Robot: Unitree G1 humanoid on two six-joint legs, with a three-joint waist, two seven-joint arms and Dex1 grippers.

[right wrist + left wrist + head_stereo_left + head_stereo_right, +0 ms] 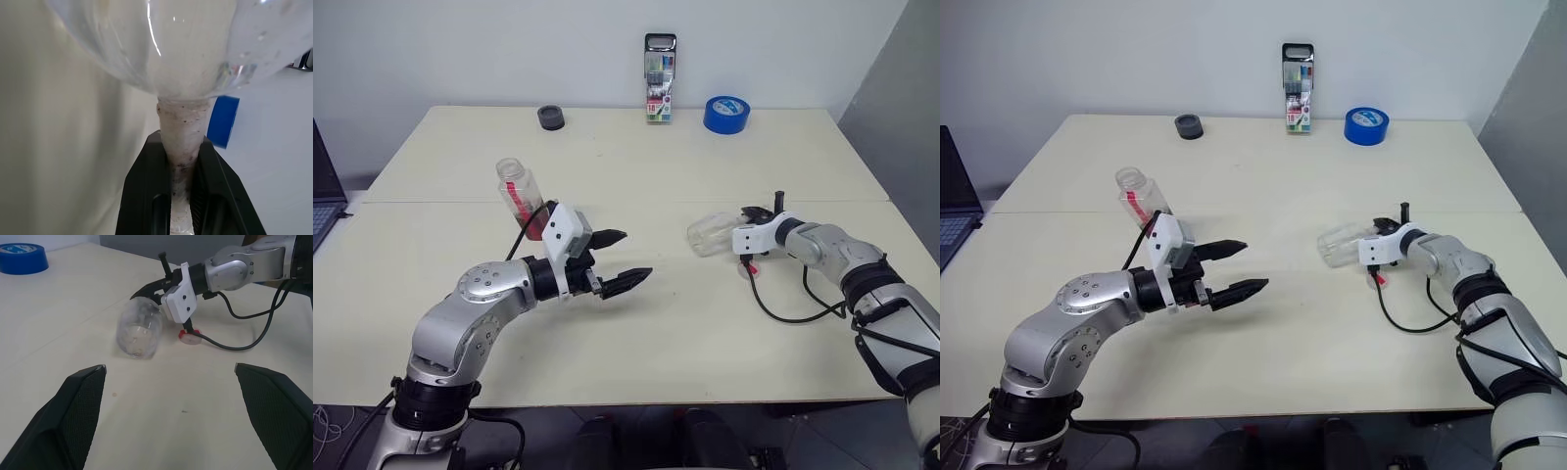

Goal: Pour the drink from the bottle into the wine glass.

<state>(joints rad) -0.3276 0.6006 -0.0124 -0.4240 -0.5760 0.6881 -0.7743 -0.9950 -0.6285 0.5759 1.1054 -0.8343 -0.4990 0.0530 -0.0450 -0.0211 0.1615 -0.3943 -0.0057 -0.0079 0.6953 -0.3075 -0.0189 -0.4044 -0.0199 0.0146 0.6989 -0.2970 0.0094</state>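
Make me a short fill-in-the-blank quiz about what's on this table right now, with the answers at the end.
1. The wine glass is lying on its ____ on the table.
2. The right gripper is shut on the glass's ____.
3. The left gripper is ____ and holds nothing.
4. The roll of tape at the table's far edge is ____ in colour.

Missing words: side; stem; open; blue
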